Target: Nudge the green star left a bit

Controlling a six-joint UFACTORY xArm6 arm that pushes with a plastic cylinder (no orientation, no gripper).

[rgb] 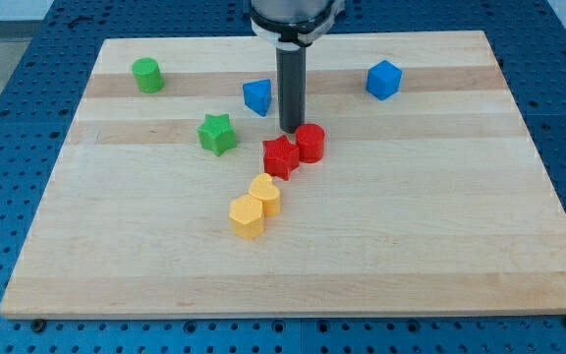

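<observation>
Surface [440,246]: pale wooden board, grain running across the view. Eight blocks lie directly on it. Green cylinder [146,75] near the view's top left; blue cube [383,80] toward the top right. Blue block [256,96] — shape unclear — near top centre. Green star [217,134] left of centre, standing apart. Red star [280,156] touching red cylinder [310,143]. Yellow heart [265,194] touching yellow hexagonal block [247,216] — both below the red pair

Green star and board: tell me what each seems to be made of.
Green star: probably plastic or painted wood; its colour is even and matte, with no grain. Board: pale wood, smooth, showing lengthwise grain and plank bands.
</observation>
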